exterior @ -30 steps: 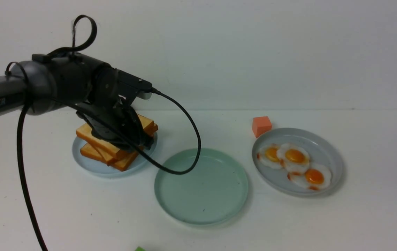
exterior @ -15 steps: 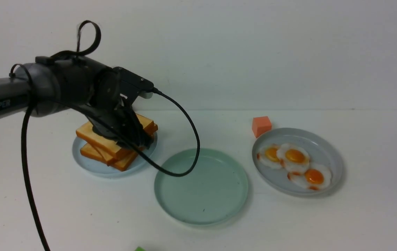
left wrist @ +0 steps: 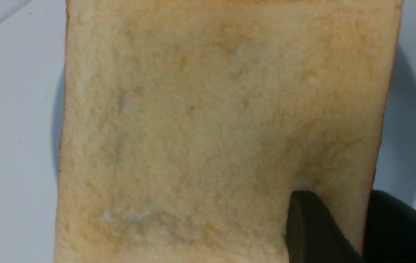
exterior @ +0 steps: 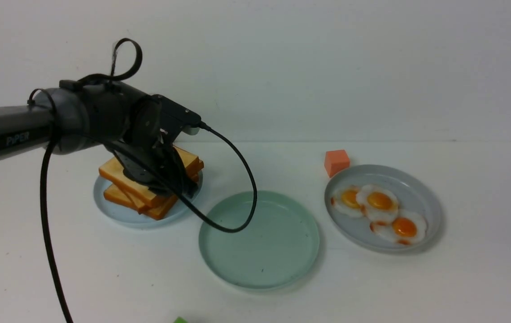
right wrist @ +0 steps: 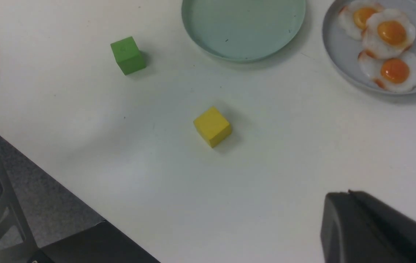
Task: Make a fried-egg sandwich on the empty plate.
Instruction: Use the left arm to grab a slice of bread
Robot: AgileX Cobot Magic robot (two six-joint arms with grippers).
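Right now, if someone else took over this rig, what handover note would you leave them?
Left claw: at the top toast slice, one finger on its face, the other past its edge; grip unconfirmed.
Right claw: shut, empty, clear of the plates.
Toast stack on the pale blue plate; three fried eggs on the grey plate; mint-green plate bare.
Done: nothing placed. To do: toast, egg, toast onto the mint-green plate.

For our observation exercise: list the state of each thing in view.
Toast stack, piled on blue plate.
Left gripper, fingers astride edge of top slice.
Green plate, empty.
Eggs, three overlapping on grey plate.
Right gripper, shut.
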